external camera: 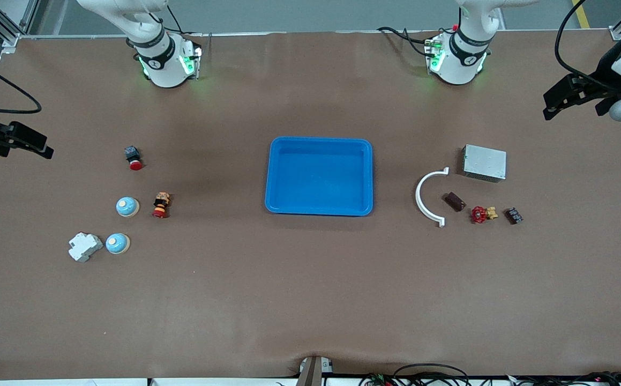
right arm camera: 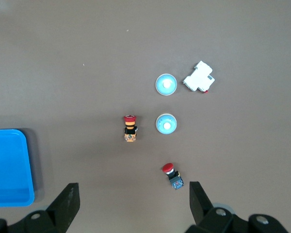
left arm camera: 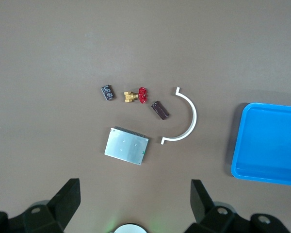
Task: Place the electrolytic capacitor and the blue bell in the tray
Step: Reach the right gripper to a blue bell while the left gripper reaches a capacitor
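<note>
Hovering with both arms waiting, I see my left claw point(left arm camera: 133, 204) spread wide above the electrolytic capacitor point(left arm camera: 160, 110); my right claw point(right arm camera: 133, 204) gapes equally over two blue bells point(right arm camera: 166, 124). Between the claws, the blue tray point(external camera: 272, 177) sits mid-tabletop point(external camera: 310, 295).

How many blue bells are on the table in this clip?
2. One blue bell lies beside the red-capped push button, toward the right arm's end of the table. The other blue bell lies nearer the front camera, beside the white breaker. None seems hidden.
</note>
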`<action>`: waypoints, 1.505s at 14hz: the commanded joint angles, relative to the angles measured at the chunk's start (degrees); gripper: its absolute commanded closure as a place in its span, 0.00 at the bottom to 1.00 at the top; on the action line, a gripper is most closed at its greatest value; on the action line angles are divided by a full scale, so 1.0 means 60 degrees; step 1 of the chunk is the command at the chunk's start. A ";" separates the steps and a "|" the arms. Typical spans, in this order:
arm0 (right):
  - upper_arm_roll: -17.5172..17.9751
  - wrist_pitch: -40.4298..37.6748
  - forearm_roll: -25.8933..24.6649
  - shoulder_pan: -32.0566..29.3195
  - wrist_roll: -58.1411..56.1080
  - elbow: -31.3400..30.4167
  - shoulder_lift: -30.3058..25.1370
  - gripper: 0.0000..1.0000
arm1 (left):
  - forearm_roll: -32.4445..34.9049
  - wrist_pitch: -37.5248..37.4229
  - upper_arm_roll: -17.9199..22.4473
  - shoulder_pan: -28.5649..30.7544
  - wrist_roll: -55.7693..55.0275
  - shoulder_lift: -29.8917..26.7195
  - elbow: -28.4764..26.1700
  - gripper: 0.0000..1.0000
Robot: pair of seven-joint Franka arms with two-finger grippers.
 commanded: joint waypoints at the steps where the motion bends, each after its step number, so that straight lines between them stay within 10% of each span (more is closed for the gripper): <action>1: -0.0042 -0.0222 0.0013 -0.0029 0.0098 0.0112 -0.0060 0.00 | -0.0123 0.0009 0.0001 0.0060 0.0209 0.0040 0.0086 0.00; 12: -0.0057 0.0333 -0.0514 -0.0234 -0.0033 -0.0369 -0.0045 0.00 | -0.0183 0.1499 0.0016 0.0485 -0.0508 0.0054 -0.2034 0.00; 21: -0.0057 0.6481 -0.0368 -0.0658 0.0040 -0.5568 0.0334 0.00 | -0.0548 0.5865 -0.0101 0.0793 -0.2336 0.0433 -0.5933 0.00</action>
